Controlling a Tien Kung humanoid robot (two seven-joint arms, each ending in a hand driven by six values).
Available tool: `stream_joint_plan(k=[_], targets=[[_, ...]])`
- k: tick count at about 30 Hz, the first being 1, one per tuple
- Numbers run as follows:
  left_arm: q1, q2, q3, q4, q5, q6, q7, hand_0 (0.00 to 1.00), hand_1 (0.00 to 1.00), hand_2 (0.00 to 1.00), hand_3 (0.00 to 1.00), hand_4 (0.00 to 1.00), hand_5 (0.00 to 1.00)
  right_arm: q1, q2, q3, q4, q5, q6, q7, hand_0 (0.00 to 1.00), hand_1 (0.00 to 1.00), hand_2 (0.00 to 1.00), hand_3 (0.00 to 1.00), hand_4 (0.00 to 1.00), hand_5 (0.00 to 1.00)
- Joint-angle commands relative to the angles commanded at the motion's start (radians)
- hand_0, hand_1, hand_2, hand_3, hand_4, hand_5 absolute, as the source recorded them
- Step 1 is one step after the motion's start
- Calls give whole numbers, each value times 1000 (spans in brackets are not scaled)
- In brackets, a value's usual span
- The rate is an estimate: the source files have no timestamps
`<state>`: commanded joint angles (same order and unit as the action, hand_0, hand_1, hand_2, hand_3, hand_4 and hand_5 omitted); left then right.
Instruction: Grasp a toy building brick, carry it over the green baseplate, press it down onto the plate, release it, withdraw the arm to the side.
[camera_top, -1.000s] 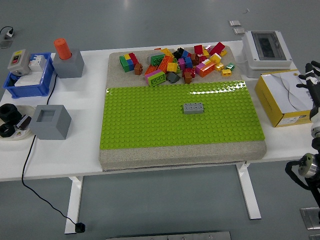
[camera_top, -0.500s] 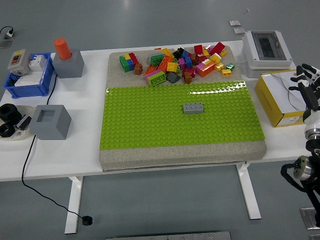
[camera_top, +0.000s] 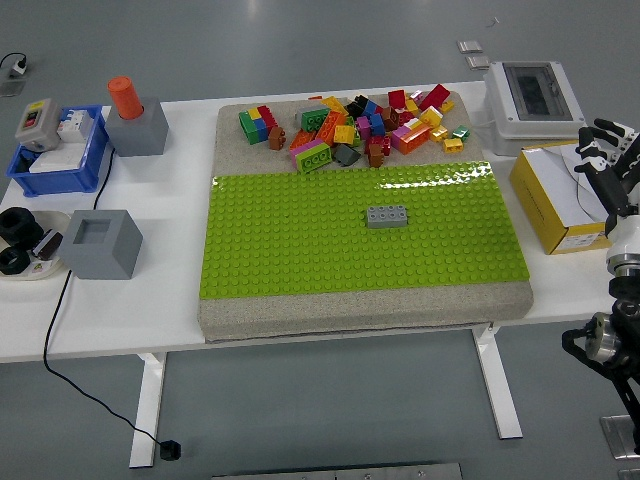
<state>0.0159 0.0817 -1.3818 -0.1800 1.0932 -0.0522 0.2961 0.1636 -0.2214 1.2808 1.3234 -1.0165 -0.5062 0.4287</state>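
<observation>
Head view of the table (camera_top: 150, 310). A green baseplate (camera_top: 300, 240) lies on a grey foam pad (camera_top: 350, 303), and a single grey brick (camera_top: 387, 216) sits on the plate a little right of its middle, seated flat as far as we can tell. Behind the plate, on the far strip of the pad, we see a loose pile of coloured bricks (camera_top: 350, 128). The right hand (camera_top: 612, 165) stands at the picture's right edge, over the yellow box (camera_top: 560, 205) and well apart from both plate and pile; its fingers are spread and it holds nothing. The left hand is out of view.

We read this arrangement two ways: an arm at the side after a brick has been pressed and let go, or an arm at the side ahead of a reach to the pile. The picture does not settle which.

For either reading, good practice is the same. We judge that a brick at the pile's edge, lying free of its neighbours, would be the easier to grip, and that one carried level and set square to the stud rows would seat under a straight downward press.
</observation>
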Motion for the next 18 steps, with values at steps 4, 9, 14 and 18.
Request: stream_joint_plan(k=[4,9,14,18], targets=[[-3,-2,-15,0,13,-6,4,747,681,684,768,998,904,3,4,-9,-1,-5,0,-1,419,527,660,630,786,445],[-6,-5,5,0,-27,-6,-1,729,704,710,767,992,877,1,4,-17,-3,-7,1,-2,421,526,659,629,787,447],[-10,-8,21,0,-52,-1,-3,724,708,710,766,998,876,-2,5,-19,-2,-18,0,-3,422,525,659,626,787,446],[-18,-8,10,0,-32,-5,6,726,710,709,767,998,892,-5,6,-14,0,-44,-4,-5,420,525,658,626,781,447]])
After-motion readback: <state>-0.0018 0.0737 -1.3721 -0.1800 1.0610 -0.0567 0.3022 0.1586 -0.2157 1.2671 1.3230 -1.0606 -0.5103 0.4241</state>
